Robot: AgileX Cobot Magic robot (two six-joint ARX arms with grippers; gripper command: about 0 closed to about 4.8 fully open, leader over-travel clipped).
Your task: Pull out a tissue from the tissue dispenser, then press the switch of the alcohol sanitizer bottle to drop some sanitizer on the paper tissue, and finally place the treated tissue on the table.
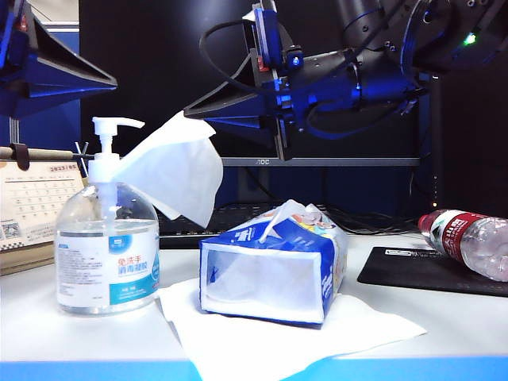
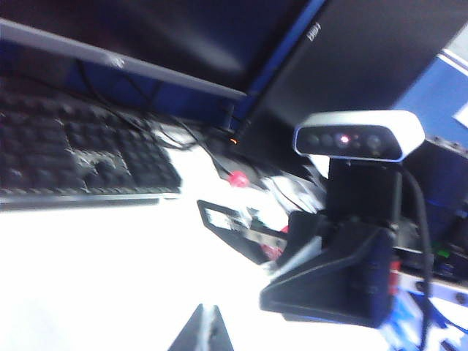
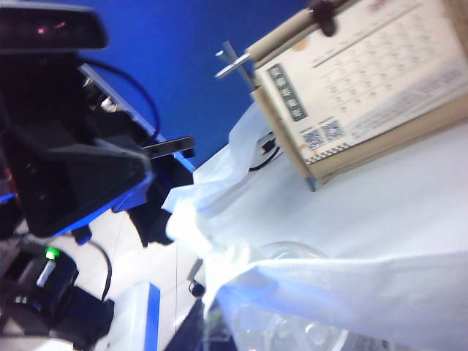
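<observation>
The right gripper point(image 1: 194, 113), reaching in from the upper right of the exterior view, has its fingers pinched on one corner of the tissue point(image 1: 176, 168), which hangs in the air just beside the switch point(image 1: 113, 125) of the alcohol sanitizer bottle point(image 1: 107, 252) and above the table point(image 1: 95, 337). The left gripper point(image 1: 107, 79) hovers at the upper left above the pump, its fingers pressed together on nothing. The blue tissue dispenser point(image 1: 274, 274) lies right of the bottle on a larger white paper sheet point(image 1: 270, 337), another tissue poking from its slot.
</observation>
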